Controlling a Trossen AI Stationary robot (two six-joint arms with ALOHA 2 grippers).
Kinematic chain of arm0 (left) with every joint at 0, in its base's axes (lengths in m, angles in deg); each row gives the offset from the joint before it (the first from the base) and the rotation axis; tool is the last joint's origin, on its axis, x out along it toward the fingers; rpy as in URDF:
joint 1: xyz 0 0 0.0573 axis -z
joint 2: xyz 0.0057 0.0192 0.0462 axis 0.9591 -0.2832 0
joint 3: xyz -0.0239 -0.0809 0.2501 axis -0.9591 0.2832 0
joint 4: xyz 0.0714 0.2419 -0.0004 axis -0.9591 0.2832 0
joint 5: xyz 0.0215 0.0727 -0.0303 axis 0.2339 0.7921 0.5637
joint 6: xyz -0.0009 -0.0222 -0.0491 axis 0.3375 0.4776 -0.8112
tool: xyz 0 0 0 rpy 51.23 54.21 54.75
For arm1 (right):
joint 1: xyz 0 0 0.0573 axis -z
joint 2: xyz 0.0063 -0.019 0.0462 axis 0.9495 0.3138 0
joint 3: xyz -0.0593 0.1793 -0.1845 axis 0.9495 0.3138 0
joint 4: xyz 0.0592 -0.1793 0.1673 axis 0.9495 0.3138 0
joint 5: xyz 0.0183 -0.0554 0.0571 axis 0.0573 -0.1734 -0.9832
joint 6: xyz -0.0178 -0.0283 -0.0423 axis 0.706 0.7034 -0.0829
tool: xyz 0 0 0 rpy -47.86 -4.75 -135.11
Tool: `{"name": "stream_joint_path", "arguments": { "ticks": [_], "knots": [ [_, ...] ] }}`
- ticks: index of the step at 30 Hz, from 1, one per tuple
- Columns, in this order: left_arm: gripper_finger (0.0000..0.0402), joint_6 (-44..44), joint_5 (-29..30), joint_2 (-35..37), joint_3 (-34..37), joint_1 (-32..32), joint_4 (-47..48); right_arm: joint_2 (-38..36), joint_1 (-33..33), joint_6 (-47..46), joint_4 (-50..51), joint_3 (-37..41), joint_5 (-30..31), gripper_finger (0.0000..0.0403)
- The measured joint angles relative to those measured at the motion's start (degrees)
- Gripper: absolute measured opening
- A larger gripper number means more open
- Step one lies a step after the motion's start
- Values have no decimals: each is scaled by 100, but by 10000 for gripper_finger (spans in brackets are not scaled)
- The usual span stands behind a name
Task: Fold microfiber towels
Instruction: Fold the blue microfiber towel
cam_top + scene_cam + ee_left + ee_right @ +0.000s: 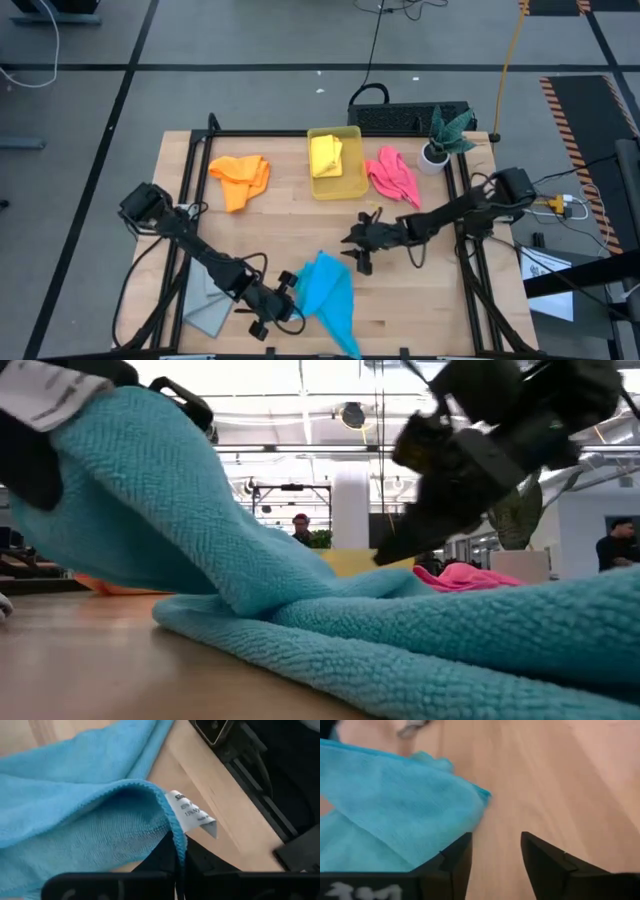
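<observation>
Left gripper [283, 308]: pinching shut on 1 hemmed edge of the bright blue microfiber towel [328, 292], beside its white care label [192, 815], at the table's near edge.
Right gripper [362, 247]: hanging just past the blue towel's far corner, fingers [454, 861] parted with bare wood between them, gripping nothing.
Blue towel: lying rumpled on the wooden table [400, 300], 1 side lifted at the left gripper, the rest trailing toward the near edge.
Step in hand: working the fold on the blue towel, apparently with only 1 edge secured.
Progress: judging early; the light grey towel [208, 308] lying flat by the left arm, the orange towel [240, 180] and pink towel [392, 176] lying bunched, the yellow towel [326, 156] sitting in the translucent yellow plastic bin [356, 186].
Next move: calling for the right gripper finding a fresh hold on a free corner, then carrying it across evenly.
Risk: dragging the soft cloth askew if only 1 side is pulled.
</observation>
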Motion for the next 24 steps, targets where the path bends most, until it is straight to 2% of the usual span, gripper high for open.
{"name": "stream_joint_path", "arguments": {
  "ticks": [5, 9, 18, 22, 24],
  "knots": [
    [4, 142, 1, 0, 0, 27, -133, 534, 376, 437, -556, -413, -1387, 183],
    [14, 117, 2, 0, 0, 25, -162, 976, 560, 469, -598, -748, -1784, 184],
    [5, 86, 2, 0, 2, 23, -113, 1811, 478, 663, -656, -1190, -1800, 151],
    [17, 24, 23, 0, 2, 40, -110, 1793, 378, 882, -641, -1176, -1458, 86],
    [14, -31, 291, 0, 2, 62, -94, 1697, 315, 990, -546, -1172, -1163, 42]
  ]
}}
